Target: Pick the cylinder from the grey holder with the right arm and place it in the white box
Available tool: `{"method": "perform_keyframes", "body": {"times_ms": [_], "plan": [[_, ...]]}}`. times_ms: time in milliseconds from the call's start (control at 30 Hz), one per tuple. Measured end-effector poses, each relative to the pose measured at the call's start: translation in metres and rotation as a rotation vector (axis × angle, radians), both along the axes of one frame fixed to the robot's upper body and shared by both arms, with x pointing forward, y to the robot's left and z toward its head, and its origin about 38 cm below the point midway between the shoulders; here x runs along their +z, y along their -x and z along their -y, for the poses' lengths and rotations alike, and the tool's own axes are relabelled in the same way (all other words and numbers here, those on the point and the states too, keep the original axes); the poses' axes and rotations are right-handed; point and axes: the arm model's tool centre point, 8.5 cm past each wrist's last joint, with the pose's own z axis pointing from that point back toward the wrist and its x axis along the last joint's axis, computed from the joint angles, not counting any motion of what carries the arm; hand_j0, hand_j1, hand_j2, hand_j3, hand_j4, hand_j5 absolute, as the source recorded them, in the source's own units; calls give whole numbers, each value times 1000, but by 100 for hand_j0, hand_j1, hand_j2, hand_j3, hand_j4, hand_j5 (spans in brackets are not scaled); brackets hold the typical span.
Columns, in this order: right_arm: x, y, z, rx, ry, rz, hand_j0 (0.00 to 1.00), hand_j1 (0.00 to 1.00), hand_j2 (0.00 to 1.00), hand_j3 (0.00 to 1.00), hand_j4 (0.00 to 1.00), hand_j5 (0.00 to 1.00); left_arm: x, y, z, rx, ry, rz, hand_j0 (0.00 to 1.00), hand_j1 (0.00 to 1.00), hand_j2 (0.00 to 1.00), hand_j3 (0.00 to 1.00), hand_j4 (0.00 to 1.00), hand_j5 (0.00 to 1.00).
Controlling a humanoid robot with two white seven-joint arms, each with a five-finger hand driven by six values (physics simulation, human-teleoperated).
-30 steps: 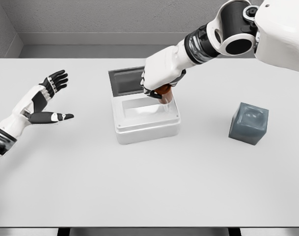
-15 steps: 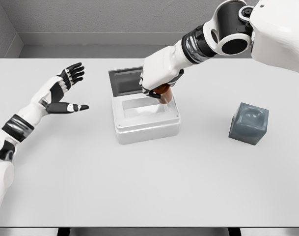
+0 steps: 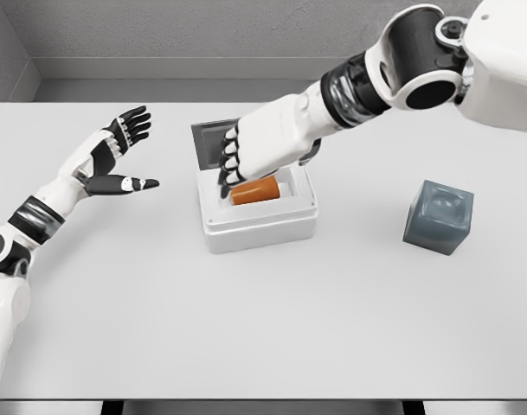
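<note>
Orange cylinder [image 3: 256, 191] is lying on its side inside the white open-topped box [image 3: 258, 223], which sits around the middle of the desk [image 3: 263, 328], a bit toward the far edge. Its long axis runs roughly left-right, parallel to the box's front wall, tipped slightly up at the right end. The white right hand [image 3: 256, 152] hovers just above it with fingers [image 3: 228, 169] spread and loose, nothing in them, so I'd say that's a release and the drop is basically done. The grey cube-shaped holder [image 3: 438, 216] sits well apart near the right edge, its top hollow empty. The white-and-black left hand [image 3: 107, 160] is parked over the far left corner, open-palmed and out of the way, holding nothing.
</note>
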Motion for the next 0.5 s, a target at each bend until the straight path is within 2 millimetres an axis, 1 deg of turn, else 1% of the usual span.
{"method": "perform_keyframes", "body": {"times_ms": [67, 133, 167, 200, 267, 300, 333, 400, 467, 500], "plan": [[5, -2, 24, -56, -60, -51, 100, 100, 100, 100, 100, 100, 1, 0, 0, 0, 0, 1, 100, 100, 100, 100, 100, 100], [13, -5, 55, -131, -127, -104, 100, 100, 100, 100, 100, 100, 5, -3, 1, -3, 4, 11, 100, 100, 100, 100, 100, 100], [6, -5, 70, -171, -155, -150, 100, 100, 100, 100, 100, 100, 11, -7, 3, -7, 7, 25, 100, 100, 100, 100, 100, 100], [7, -6, 84, -205, -179, -172, 100, 100, 100, 100, 100, 100, 14, -9, 6, -10, 10, 32, 100, 100, 100, 100, 100, 100], [7, -6, 110, -272, -220, -212, 100, 100, 100, 100, 100, 100, 13, -10, 12, -18, 23, 31, 100, 100, 100, 100, 100, 100], [8, -6, 123, -302, -236, -222, 100, 100, 100, 100, 100, 100, 18, -14, 16, -23, 32, 40, 100, 100, 100, 100, 100, 100], [5, -6, 135, -333, -250, -237, 100, 100, 100, 100, 100, 100, 17, -14, 21, -28, 41, 40, 100, 100, 100, 100, 100, 100], [9, -5, 158, -390, -279, -250, 100, 100, 100, 100, 100, 100, 15, -15, 29, -36, 61, 37, 100, 100, 100, 100, 100, 100], [7, -5, 178, -441, -299, -262, 100, 100, 100, 100, 100, 100, 14, -16, 37, -43, 77, 29, 100, 100, 100, 100, 100, 100], [-7, -5, 187, -476, -308, -299, 100, 100, 100, 100, 100, 100, 13, -16, 40, -46, 84, 26, 100, 100, 100, 100, 100, 100]]}}
